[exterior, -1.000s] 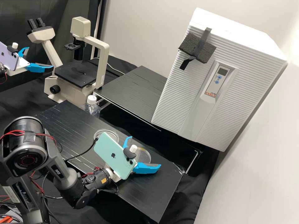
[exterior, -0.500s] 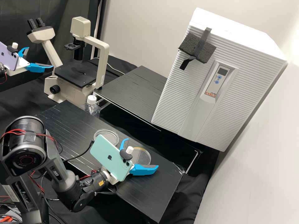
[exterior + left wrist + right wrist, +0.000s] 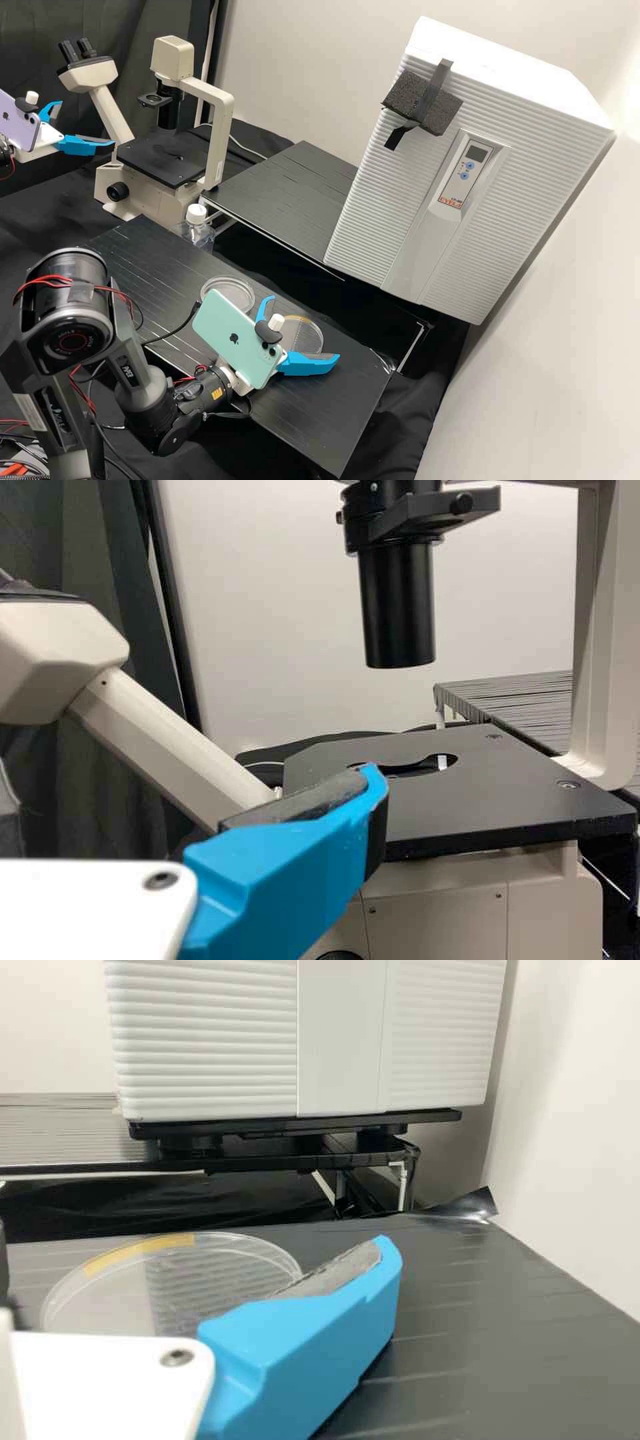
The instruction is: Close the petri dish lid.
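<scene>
Facing the incubator (image 3: 480, 200), the right claw (image 3: 305, 327) gapes wide; the yellow-striped petri dish (image 3: 310, 337), perhaps the lidless half, lies on its incubator side, round, without long axis; the left claw (image 3: 87, 123), also wide, is farther off.

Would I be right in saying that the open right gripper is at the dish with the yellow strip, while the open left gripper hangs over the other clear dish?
Not quite: the high view shows the open left gripper beside the microscope, not over a dish. The open right gripper is indeed at the dish with the yellow strip.
</scene>
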{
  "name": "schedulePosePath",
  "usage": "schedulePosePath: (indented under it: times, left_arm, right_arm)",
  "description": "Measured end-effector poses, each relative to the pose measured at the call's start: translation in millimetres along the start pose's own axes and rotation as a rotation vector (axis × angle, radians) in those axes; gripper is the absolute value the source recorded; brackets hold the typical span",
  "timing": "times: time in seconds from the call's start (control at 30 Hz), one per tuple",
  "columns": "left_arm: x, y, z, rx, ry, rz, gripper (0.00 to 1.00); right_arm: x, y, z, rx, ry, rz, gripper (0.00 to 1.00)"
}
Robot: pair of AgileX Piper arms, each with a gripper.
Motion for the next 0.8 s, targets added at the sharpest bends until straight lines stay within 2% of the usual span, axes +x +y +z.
schedulePosePath:
  times: [0.2,0.4,0.8]
  left_arm:
    - [0.0,0.0,0.0,0.0,0.0,0.0,1.0]
    - [0.0,0.0,0.0,0.0,0.0,0.0,1.0]
    - [0.0,0.0,0.0,0.0,0.0,0.0,1.0]
  right_arm:
    - [0.4,0.4,0.2,-0.003,0.013,-0.001,0.0]
    - [4.0,3.9,2.5,-0.06,0.015,-0.003,0.0]
    - [5.9,4.2,2.9,-0.095,0.029,-0.012,0.0]
